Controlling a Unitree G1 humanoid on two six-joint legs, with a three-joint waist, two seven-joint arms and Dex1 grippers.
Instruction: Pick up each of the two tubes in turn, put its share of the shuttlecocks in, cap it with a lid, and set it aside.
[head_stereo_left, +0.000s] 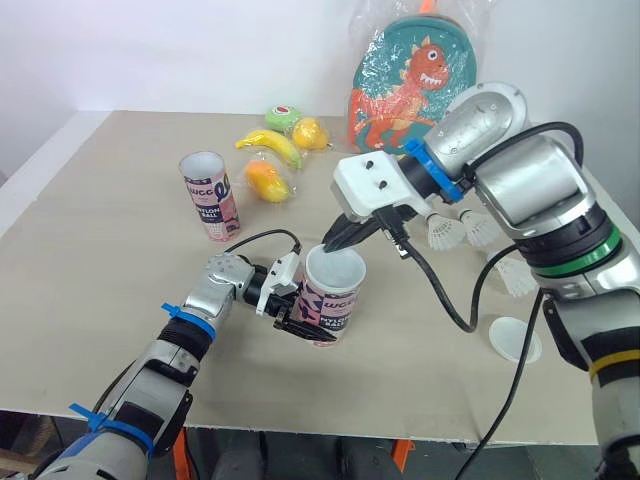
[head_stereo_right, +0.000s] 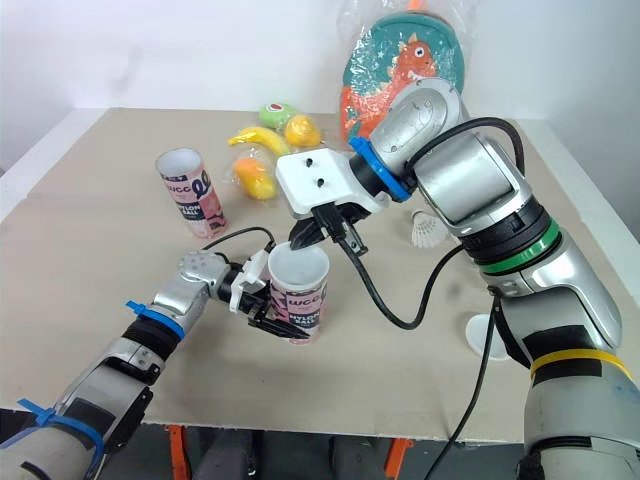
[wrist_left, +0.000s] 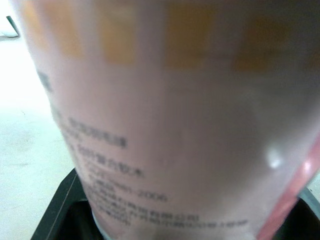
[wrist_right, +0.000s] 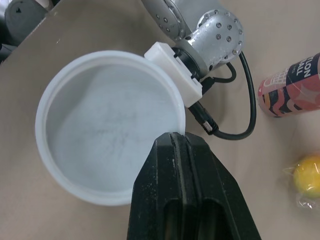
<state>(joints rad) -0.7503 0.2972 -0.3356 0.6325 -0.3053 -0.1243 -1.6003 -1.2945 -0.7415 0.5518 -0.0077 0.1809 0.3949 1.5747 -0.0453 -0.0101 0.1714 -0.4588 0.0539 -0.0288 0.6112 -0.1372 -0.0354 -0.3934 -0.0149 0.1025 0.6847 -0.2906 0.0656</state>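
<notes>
Tube (head_stereo_left: 332, 300) stands near the front edge of the table (head_stereo_left: 100, 300), your left gripper (head_stereo_left: 293, 318) clamped on its lower wall, probably to steady it for capping. Your right gripper (head_stereo_left: 330, 242) has its fingers pressed together, tips touching the white top (wrist_right: 107, 125). You cannot tell whether that top is a seated cover or the open mouth, so the contents stay hidden. Shuttlecocks (head_stereo_left: 445, 232) and a spare lid (head_stereo_left: 515, 340) lie to the right, and the second tube (head_stereo_left: 210, 195) stands well apart.
</notes>
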